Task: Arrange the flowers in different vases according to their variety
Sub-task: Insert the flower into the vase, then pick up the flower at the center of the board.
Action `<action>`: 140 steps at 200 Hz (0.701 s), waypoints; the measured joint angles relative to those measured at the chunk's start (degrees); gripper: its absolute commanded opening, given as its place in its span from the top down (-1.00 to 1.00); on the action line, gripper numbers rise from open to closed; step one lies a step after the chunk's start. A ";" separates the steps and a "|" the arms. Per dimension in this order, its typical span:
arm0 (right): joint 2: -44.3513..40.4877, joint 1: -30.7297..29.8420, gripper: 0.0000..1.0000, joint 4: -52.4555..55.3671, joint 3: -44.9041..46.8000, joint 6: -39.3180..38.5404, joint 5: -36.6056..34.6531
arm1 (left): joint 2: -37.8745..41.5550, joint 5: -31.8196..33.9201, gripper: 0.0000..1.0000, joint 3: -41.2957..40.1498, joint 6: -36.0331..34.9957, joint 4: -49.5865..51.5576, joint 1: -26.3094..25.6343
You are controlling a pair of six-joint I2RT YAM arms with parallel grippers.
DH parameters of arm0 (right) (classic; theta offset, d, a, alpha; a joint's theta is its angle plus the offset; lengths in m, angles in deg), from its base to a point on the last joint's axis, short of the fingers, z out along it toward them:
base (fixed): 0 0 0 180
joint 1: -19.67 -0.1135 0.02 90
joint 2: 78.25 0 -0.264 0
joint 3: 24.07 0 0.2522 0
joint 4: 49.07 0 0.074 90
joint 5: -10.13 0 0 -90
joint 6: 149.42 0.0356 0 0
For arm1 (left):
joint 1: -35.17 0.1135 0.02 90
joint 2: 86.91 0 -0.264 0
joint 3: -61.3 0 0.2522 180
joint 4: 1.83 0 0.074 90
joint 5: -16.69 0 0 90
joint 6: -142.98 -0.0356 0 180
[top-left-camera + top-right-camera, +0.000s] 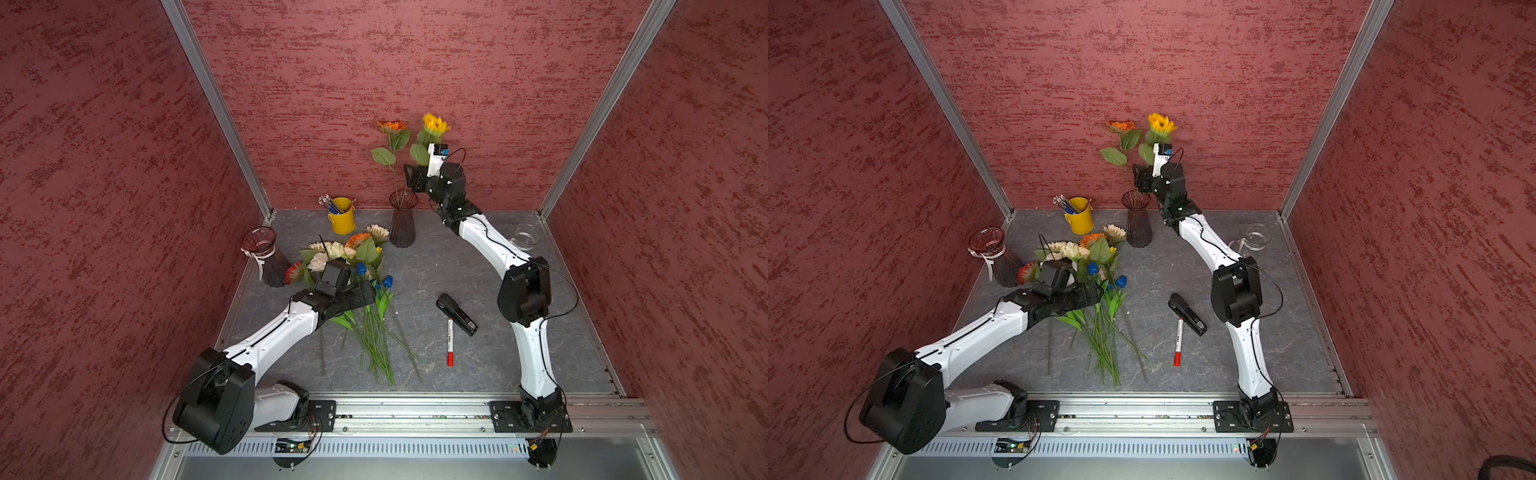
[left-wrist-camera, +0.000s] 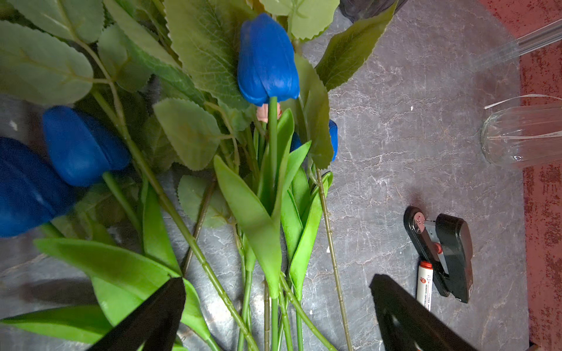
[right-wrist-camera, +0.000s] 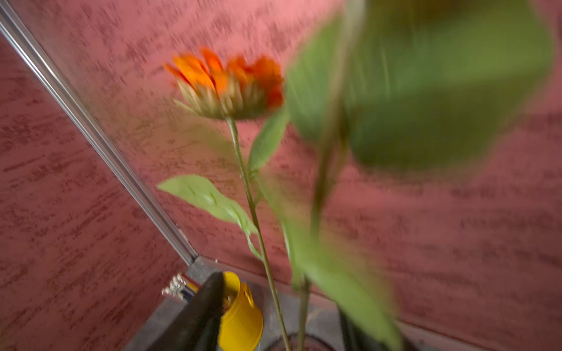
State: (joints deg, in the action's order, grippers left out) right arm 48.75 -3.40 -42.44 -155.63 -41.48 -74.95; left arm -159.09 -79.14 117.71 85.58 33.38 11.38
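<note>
At twelve o'clock, right gripper [image 1: 411, 176] stands parted around yellow sunflower [image 1: 435, 123] stem; left gripper [image 2: 278, 278] hangs wide above tulips [image 2: 267, 60].

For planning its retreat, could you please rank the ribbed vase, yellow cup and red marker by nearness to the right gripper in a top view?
1. Ribbed vase, just below the right gripper.
2. Yellow cup, farther left.
3. Red marker, front centre.

A yellow pen cup [image 1: 343, 220], filled with pens, was seen at the back of the grey marbled desk [image 1: 457, 266]. Nearer the front, a black stapler-like device [image 1: 456, 314] was laid flat, with a red-capped white marker [image 1: 450, 341] just beside it. The desk was enclosed by red textured walls [image 1: 415, 83].
</note>
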 measured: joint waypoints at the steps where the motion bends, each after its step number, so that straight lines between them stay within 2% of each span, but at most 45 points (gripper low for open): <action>1: -0.15 0.00 -0.52 0.00 0.26 0.02 -0.02 | 0.00 -0.02 -0.99 0.00 0.00 0.02 0.00; 13: -1.88 -0.02 -0.64 0.17 4.37 -0.31 -0.20 | 0.17 -0.02 -0.99 0.17 -0.04 0.42 0.00; 44: -7.87 -0.04 -0.74 1.36 11.26 -1.14 -0.90 | 0.85 -0.09 -1.00 1.68 -0.09 2.16 -0.13; 99: -27.26 -0.04 -0.77 1.07 27.67 -1.07 -2.27 | 4.61 -0.33 -0.97 5.66 0.00 6.58 -2.78; 140: -38.71 -0.09 -0.70 3.78 39.93 1.25 -2.40 | 3.78 -3.13 -0.90 6.32 1.53 7.58 -7.28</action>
State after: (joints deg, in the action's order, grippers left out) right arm 10.04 -3.49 -38.66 -115.70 -40.24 -77.35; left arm -155.31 -82.26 124.03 87.11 40.97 4.10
